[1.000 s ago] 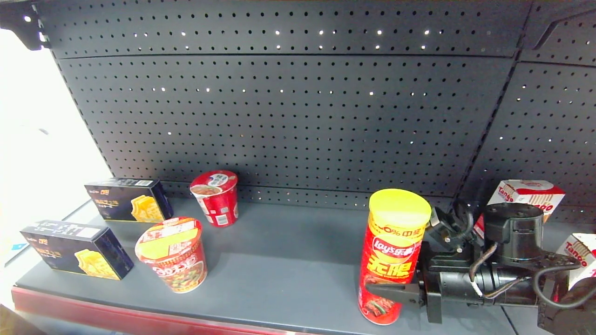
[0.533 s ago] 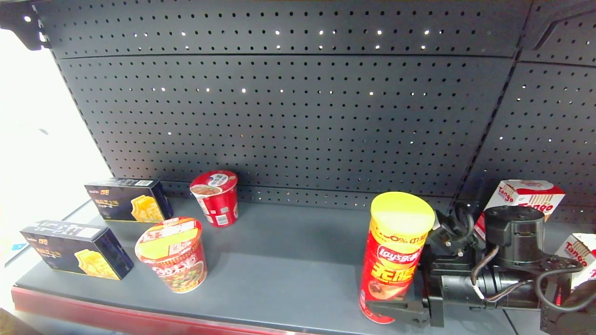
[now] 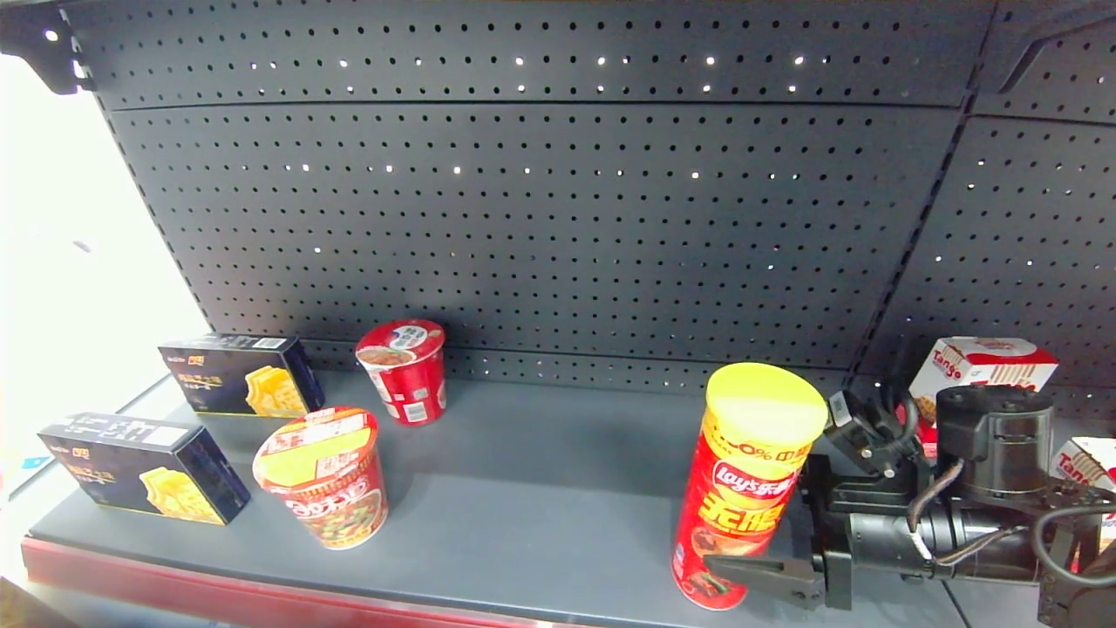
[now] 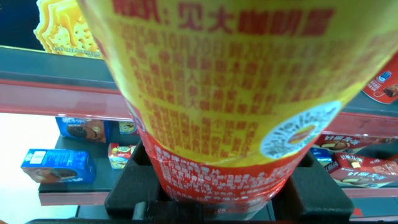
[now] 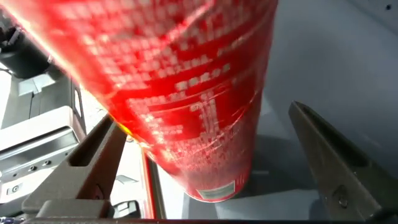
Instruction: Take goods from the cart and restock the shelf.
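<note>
A tall red chips can (image 3: 751,488) with a yellow lid stands upright on the grey shelf (image 3: 540,506). My right gripper (image 3: 732,558) is open around the can's lower part. One finger (image 5: 329,168) stands clear of the can (image 5: 186,106); the other finger (image 5: 93,162) is close against its side. My left gripper (image 4: 217,190) is shut on a yellow and red chips can (image 4: 230,93), which hides most of what lies behind it.
On the shelf's left stand two dark boxes (image 3: 144,467) (image 3: 240,375), a big noodle cup (image 3: 324,478) and a small red cup (image 3: 404,371). Wafer boxes (image 3: 981,366) sit at the far right. A pegboard wall (image 3: 558,227) closes the back. The shelf's middle is bare.
The chips can has moved slightly, its top shifting right. My right gripper has drawn a little to the right around it.
</note>
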You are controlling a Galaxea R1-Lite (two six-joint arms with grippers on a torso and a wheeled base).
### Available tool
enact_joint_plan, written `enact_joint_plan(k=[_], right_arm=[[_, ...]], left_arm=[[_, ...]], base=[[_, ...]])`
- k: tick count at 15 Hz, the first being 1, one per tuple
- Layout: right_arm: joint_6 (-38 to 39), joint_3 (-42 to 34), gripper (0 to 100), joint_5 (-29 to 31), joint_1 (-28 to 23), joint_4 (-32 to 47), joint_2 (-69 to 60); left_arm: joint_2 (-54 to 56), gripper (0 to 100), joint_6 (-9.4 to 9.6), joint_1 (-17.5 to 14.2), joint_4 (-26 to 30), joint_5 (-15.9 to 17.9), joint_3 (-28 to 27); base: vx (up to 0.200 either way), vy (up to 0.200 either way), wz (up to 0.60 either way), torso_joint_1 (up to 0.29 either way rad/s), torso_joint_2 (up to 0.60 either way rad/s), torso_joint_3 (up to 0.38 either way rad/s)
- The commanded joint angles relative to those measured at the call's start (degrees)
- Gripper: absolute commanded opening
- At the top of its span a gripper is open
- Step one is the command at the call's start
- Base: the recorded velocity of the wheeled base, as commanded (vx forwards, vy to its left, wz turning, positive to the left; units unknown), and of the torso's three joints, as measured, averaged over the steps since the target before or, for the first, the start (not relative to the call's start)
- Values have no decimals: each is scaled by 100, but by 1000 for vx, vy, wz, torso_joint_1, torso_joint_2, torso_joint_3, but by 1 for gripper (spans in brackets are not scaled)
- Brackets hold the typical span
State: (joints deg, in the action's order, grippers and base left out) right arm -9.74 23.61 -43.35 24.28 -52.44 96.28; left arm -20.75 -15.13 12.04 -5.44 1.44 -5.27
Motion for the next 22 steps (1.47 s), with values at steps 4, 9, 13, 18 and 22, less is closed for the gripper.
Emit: enact_joint_plan(k=[4,9,13,18,22], right_arm=[[-2,-111,100,-24,-82,-3,-329],[7,-727,100,-33,-178,15,-1032],[16,-788,100,-33,-240,120,-1507],[34,-691,100,11,-257,296,-2043],[34,-639,100,406,-249,999,-3010]], left_arm=[[1,0,-8,0,-1,6,61],[159,0,-8,0,-1,6,237],[203,0,-8,0,-1,6,333],[475,0,-8,8,315,6,342],[923,0,-8,8,684,6,228]], base=[[0,0,0,0,0,0],[0,0,0,0,0,0],[0,0,0,0,0,0],[0,0,0,0,0,0],[0,0,0,0,0,0]])
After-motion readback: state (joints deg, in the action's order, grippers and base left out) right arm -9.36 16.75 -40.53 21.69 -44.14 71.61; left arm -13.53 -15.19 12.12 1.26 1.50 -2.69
